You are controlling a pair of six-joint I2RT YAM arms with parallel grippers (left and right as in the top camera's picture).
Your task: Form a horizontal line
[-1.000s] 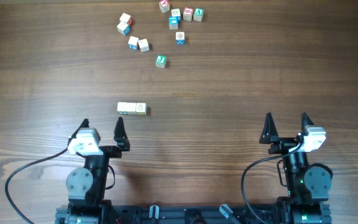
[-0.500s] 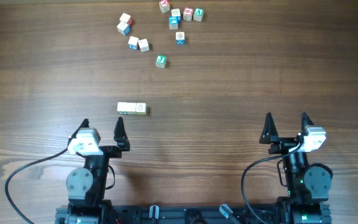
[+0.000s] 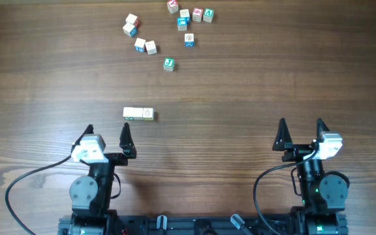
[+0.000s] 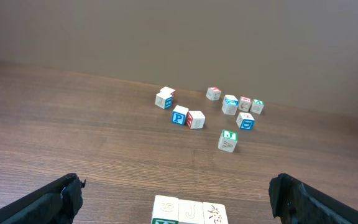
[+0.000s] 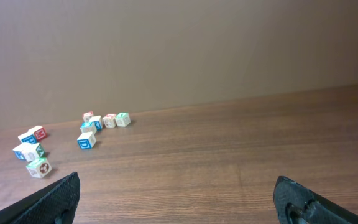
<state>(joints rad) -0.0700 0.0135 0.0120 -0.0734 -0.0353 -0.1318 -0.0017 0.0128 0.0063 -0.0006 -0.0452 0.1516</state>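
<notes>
The horizontal line [image 3: 138, 113] is a short row of three pale wooden letter cubes touching edge to edge, left of centre on the table. It also shows at the bottom edge of the left wrist view [image 4: 190, 210]. My left gripper [image 3: 108, 137] is open and empty, just short of the row on the near side. My right gripper [image 3: 301, 134] is open and empty, far to the right, with only bare wood between its fingers [image 5: 176, 199].
Several loose letter cubes with blue, red and green faces lie scattered at the far side of the table [image 3: 169, 64], [image 3: 131, 25], [image 3: 189, 39], [image 3: 208, 14]. They also show in the left wrist view [image 4: 227, 140] and in the right wrist view [image 5: 87, 140].
</notes>
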